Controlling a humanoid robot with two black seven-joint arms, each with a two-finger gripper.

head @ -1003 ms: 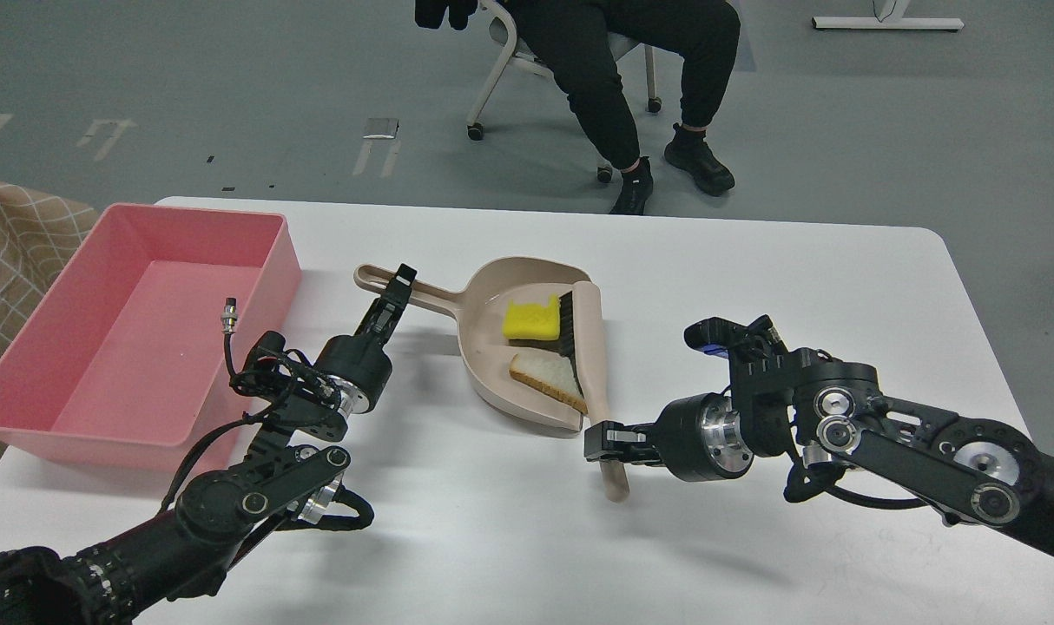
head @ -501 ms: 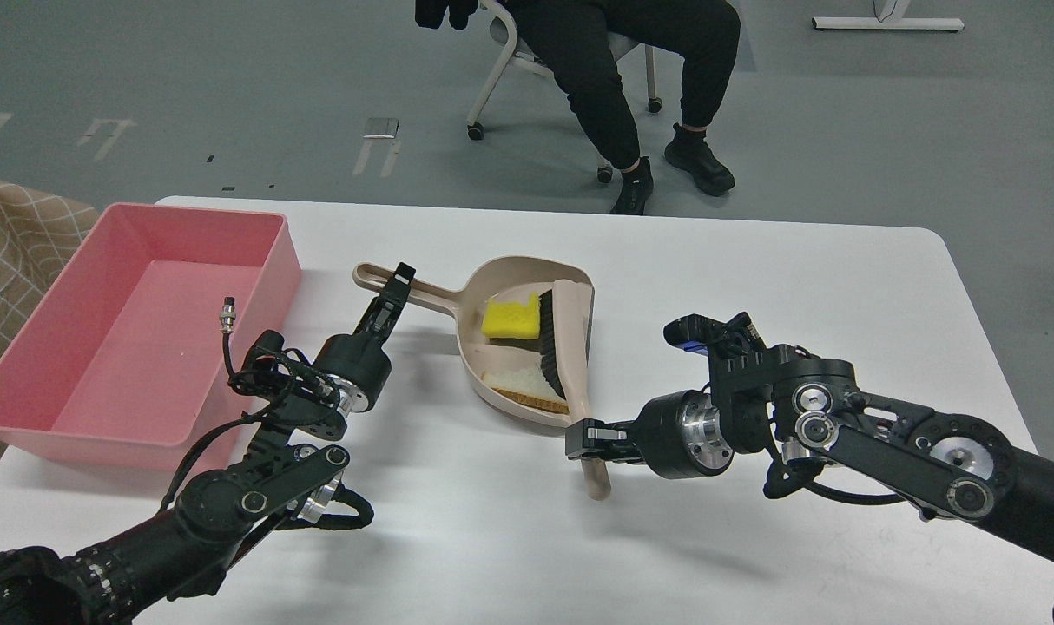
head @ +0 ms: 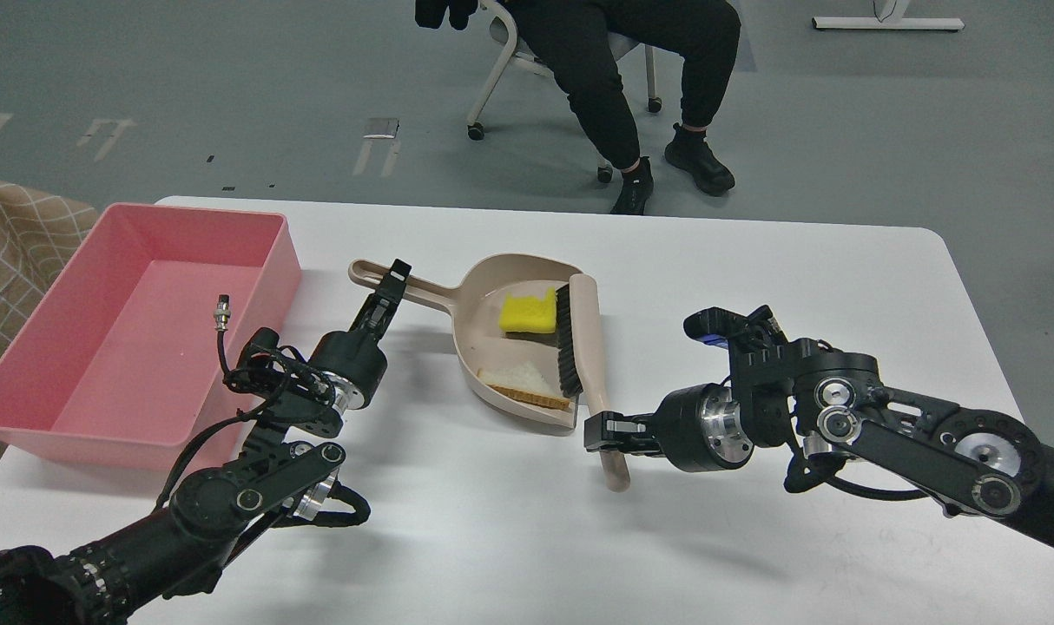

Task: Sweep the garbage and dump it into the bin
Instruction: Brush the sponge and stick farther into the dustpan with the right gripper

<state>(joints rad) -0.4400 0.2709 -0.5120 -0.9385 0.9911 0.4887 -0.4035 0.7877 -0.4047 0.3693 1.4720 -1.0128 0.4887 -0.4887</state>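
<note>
The long handle of a beige plastic dustpan (head: pixel 510 330) is clamped between the fingers (head: pixel 395 279) of the left gripper (head: pixel 391 282), close to the handle's far, looped end. The pan body is spread out to the right of those fingers on the white table (head: pixel 753 286).

2 scraps of garbage are held inside the pan. A yellow sponge chunk (head: pixel 527 313) is seen in the far part of the pan, well to the right of the left fingers. A torn white bread slice with a brown crust (head: pixel 524 384) is seen by the near rim of the pan, to the right of and nearer than the same fingers.

The beige handle of a small hand brush with black bristles (head: pixel 584 347) is gripped by the right gripper (head: pixel 603 431), with its fingers (head: pixel 609 427) closed around the lower part of the handle, whose end sticks out just below them. The brush head extends away from these fingers, and its bristles are set at the open mouth of the pan, touching the sponge chunk and just beside the bread slice.

A large rectangular pink plastic tub (head: pixel 275 252) is placed to the left of the left fingers, apart from the dustpan handle.
</note>
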